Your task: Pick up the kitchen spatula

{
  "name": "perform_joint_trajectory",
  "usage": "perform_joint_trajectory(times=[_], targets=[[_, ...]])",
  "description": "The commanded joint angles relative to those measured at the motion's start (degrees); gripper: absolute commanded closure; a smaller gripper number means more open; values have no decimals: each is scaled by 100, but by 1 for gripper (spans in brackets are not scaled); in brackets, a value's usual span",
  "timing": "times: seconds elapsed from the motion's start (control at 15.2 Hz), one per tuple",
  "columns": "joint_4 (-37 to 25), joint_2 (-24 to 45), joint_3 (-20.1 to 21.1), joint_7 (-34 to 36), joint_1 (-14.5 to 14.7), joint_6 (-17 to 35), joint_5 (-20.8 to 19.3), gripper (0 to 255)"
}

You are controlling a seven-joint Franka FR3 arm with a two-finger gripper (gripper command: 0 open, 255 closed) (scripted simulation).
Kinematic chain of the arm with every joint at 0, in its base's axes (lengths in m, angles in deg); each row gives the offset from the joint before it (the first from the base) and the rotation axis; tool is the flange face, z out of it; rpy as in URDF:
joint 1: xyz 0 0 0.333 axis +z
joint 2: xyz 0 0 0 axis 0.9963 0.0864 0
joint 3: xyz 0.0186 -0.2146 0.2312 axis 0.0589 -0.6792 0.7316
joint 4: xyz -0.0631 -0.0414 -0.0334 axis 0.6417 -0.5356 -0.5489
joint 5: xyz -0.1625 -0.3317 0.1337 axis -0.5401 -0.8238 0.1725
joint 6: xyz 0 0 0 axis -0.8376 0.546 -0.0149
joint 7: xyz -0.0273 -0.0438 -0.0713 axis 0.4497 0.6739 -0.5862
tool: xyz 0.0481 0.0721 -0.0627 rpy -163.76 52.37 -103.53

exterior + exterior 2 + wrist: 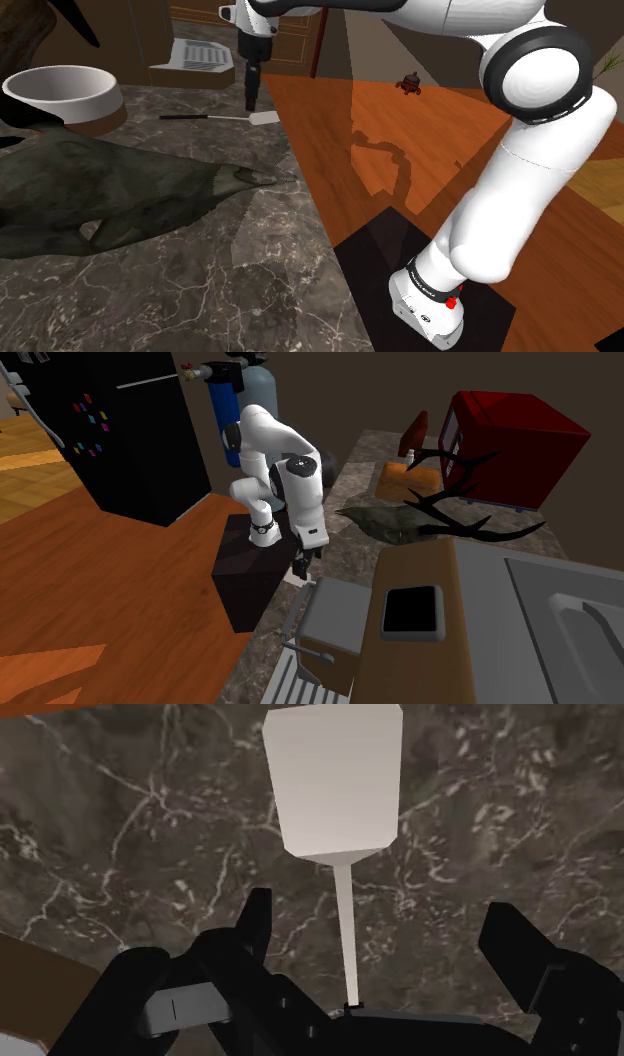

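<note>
Lying on the dark counter [150, 824], the spatula [335, 784] runs between wide-spread fingers [255, 919], touching neither.

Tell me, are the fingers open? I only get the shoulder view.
Observer: Yes, the wrist view shows the gripper open.
Operator: Is the spatula in between?
Observer: The spatula has its thin white neck between the fingers, touching neither.
Operator: Anything big nearby?
Observer: Yes, a tall black cabinet with coloured spots, in the second exterior view.
</note>
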Motion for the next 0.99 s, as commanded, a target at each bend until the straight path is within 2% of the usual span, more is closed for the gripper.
perform_joint_trajectory(times=[0.0,0.2,0.26,0.73,0.86,0.92], targets=[[-518,416,88,-139,105,-27,-98,0],[-1296,982,212,-330,286,-133,-261,0],[-1344,1016,217,-341,299,-142,-271,0],[-706,979,211,-360,283,459,-263,0],[-706,979,211,-360,283,459,-263,0],[-688,971,211,-362,281,469,-262,255]])
